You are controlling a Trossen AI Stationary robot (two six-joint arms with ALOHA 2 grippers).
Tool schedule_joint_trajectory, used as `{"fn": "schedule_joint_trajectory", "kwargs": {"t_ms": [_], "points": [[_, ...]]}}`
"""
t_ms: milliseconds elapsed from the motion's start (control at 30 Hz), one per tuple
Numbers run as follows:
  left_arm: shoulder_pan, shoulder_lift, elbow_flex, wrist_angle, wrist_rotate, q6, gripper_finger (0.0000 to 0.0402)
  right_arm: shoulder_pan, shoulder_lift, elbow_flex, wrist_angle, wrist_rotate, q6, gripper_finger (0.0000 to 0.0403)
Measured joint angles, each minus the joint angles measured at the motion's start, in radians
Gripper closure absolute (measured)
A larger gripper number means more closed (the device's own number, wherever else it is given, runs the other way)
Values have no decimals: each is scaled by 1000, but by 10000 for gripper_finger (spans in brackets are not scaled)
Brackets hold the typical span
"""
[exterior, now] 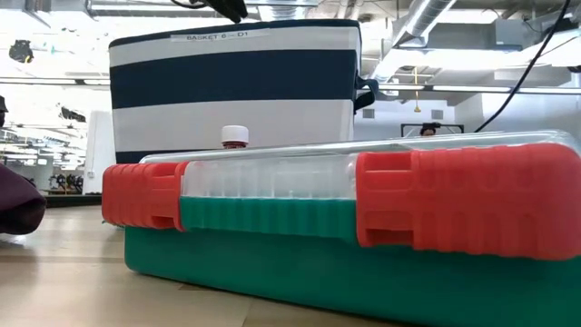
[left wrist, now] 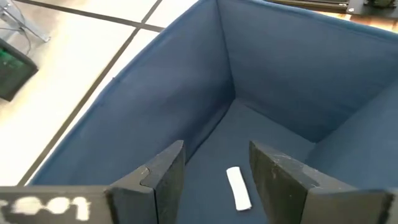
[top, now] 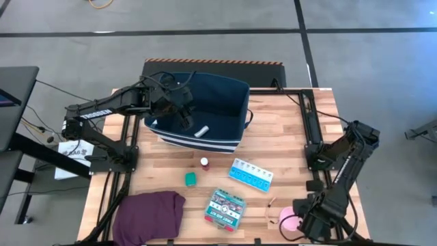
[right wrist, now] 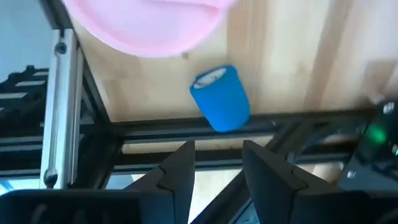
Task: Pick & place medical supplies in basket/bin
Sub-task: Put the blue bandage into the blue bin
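The navy-blue striped bin (top: 235,96) stands at the table's far middle. My left gripper (left wrist: 216,155) hangs open inside it, above the white tube (left wrist: 238,186) that lies flat on the bin floor. On the table in front of the bin lie the white-capped red vial (top: 203,162), a green block (top: 190,178), the light-blue pill organizer (top: 250,174) and the green-white box (top: 225,207). My right gripper (right wrist: 219,149) is open at the near right corner, close to the round pink dish and a blue roll of wrap, touching neither.
A purple cloth (top: 149,213) lies bunched at the near left corner. Black frame rails (top: 313,130) run along the table's right side and near edge. In the low view the green-white box (exterior: 345,236) fills the foreground, with the vial's cap (exterior: 234,136) and the bin (exterior: 236,91) behind it.
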Motion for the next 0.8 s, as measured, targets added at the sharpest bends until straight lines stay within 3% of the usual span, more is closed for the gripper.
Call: {"fn": "schedule_joint_trajectory", "kwargs": {"t_ms": [167,467,800], "points": [[0,0,0,-2,2,0,232,4,0,-6,55,1,-70,285],[0,0,0,-37,2,-8,232,32,0,-91,126,-5,192,268],[-1,0,0,-45,13,-71,232,19,0,-91,125,-4,65,205]]}}
